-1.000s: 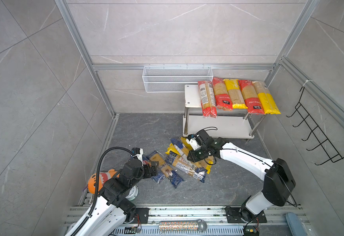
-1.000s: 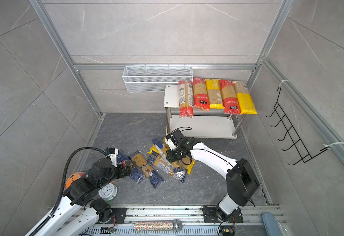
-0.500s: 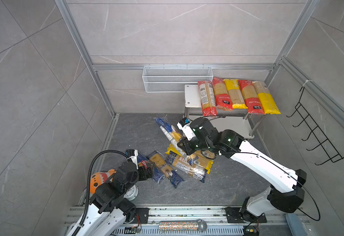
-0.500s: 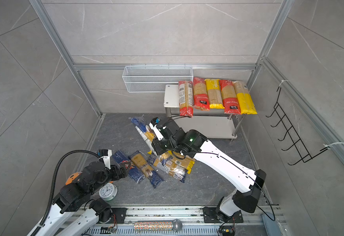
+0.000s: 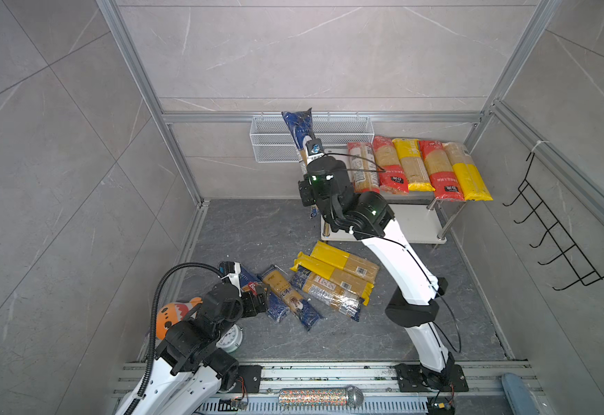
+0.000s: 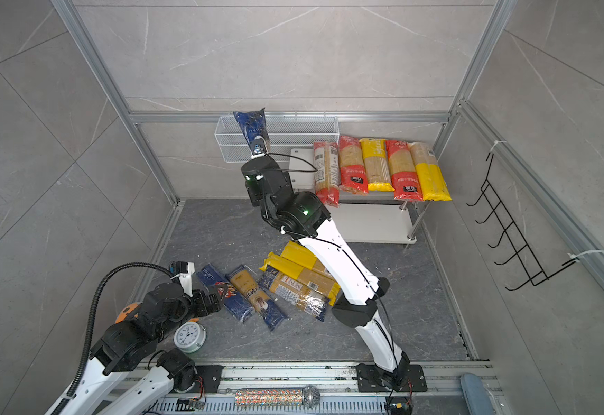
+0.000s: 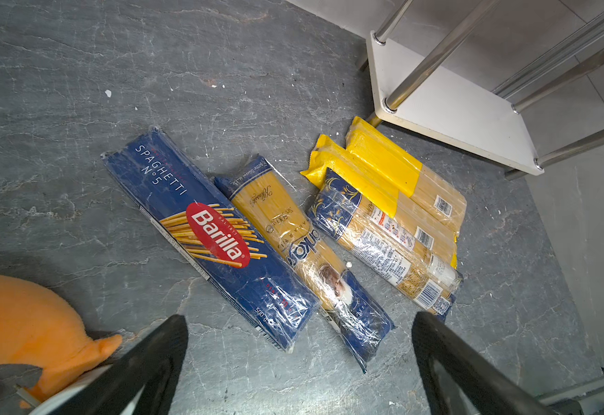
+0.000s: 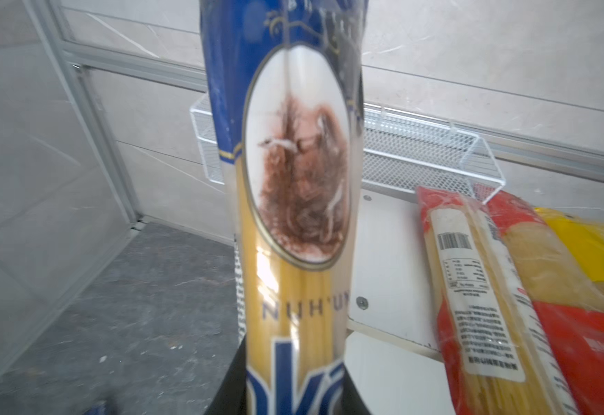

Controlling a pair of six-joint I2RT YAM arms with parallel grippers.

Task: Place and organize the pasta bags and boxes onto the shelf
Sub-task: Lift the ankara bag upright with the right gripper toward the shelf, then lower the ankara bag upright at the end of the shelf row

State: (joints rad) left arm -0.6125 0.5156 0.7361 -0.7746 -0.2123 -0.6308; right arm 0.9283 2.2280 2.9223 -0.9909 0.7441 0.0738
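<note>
My right gripper [image 8: 289, 395] clamps the clear, blue-ended spaghetti bag [image 5: 297, 129], long axis steeply raised, one blue end uppermost; left gripper [image 7: 297, 318] jaws gape wide.

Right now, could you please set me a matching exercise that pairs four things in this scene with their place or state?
Things: 1 Barilla box; 2 red packs; 3 right gripper; 4 left gripper.
States: A open; B flat on the floor; C shut on a blue-ended bag; D on top of the shelf.
Pairs: 1-B, 2-D, 3-C, 4-A.
</note>
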